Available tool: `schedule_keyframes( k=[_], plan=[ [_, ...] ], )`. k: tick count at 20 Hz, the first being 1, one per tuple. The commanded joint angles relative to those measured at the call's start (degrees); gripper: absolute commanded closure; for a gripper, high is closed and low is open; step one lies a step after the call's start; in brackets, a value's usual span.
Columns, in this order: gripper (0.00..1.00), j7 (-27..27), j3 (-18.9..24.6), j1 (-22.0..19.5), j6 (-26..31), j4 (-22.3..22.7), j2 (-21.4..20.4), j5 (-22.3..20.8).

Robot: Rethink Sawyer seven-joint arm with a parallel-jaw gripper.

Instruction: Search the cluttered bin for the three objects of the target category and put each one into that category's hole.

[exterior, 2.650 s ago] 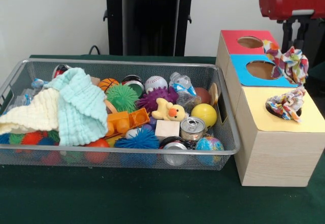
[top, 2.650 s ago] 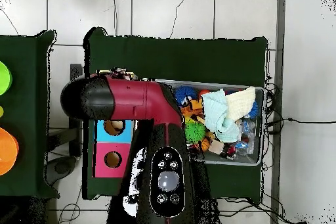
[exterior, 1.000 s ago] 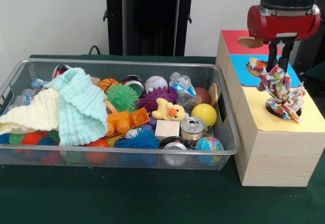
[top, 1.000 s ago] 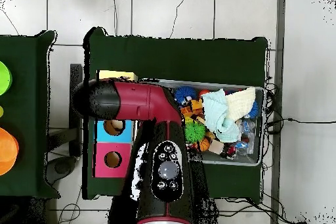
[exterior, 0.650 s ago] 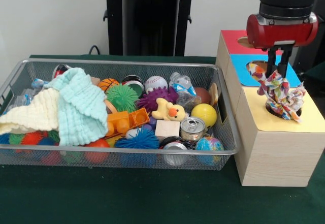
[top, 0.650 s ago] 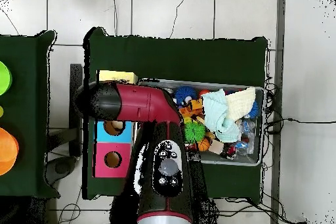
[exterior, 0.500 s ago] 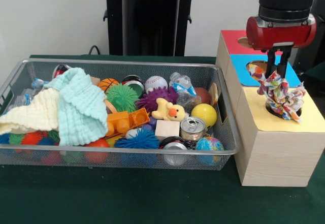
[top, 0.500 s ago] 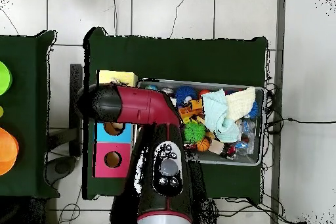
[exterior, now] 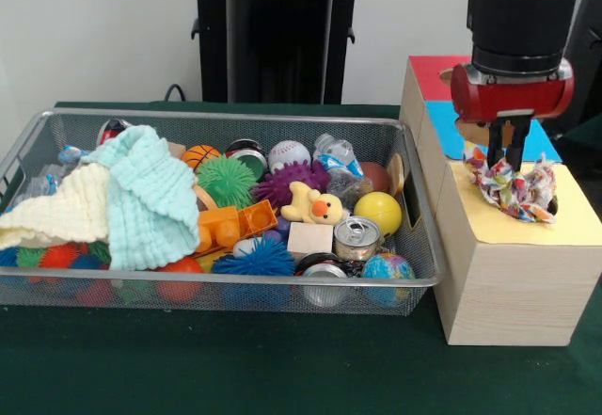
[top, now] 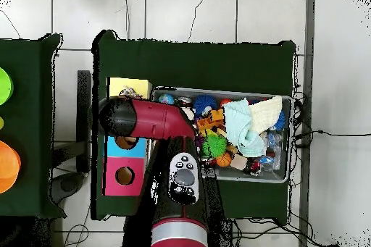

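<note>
Directly above the yellow hole (exterior: 550,206), gripper (exterior: 503,158) stands vertical, fingers pinching the patterned cloth (exterior: 513,189), which spreads across that opening.

My arm (exterior: 520,29) has that glossy red and black plastic shell. The rag (exterior: 513,189) on the box (exterior: 508,283) is crumpled printed cloth, and the box itself is pale matt wood grain with flat coloured paper-looking panels on top. The bin (exterior: 235,288) is fine metal mesh. Inside, the towels (exterior: 122,199) are soft waffle-textured cloth, the can (exterior: 356,237) is shiny metal, and the spiky balls (exterior: 226,181) look rubbery. Table cover (exterior: 235,368) is matt green cloth.
</note>
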Motion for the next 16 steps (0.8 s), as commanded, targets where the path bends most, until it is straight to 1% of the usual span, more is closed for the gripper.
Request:
schedule_keyframes(
  k=[1,2,3,5,6,7,9,11,14,16],
  plan=[
    [1.0,13.52,4.92,-1.46,-6.22,0.89,8.46,2.67],
    [1.0,13.4,5.58,-1.83,-7.79,0.62,9.36,3.13],
    [1.0,12.43,7.61,-3.03,-11.18,0.64,10.23,3.21],
    [1.0,10.55,11.57,-5.62,-14.57,1.71,10.85,3.29],
    [1.0,10.68,12.37,-6.21,-15.44,2.13,10.97,3.5],
    [1.0,10.21,14.32,-7.63,-16.61,2.35,11.7,3.56],
    [1.0,9.1,16.88,-9.5,-17.72,2.41,12.48,2.8],
    [1.0,9.28,18.47,-10.71,-18.85,2.38,13.31,2.31],
    [1.0,9.53,18.01,-10.5,-18.27,1.15,14.29,1.86],
    [1.0,9.46,16.0,-9.19,-16.93,-0.38,15.05,1.74]
  ],
)
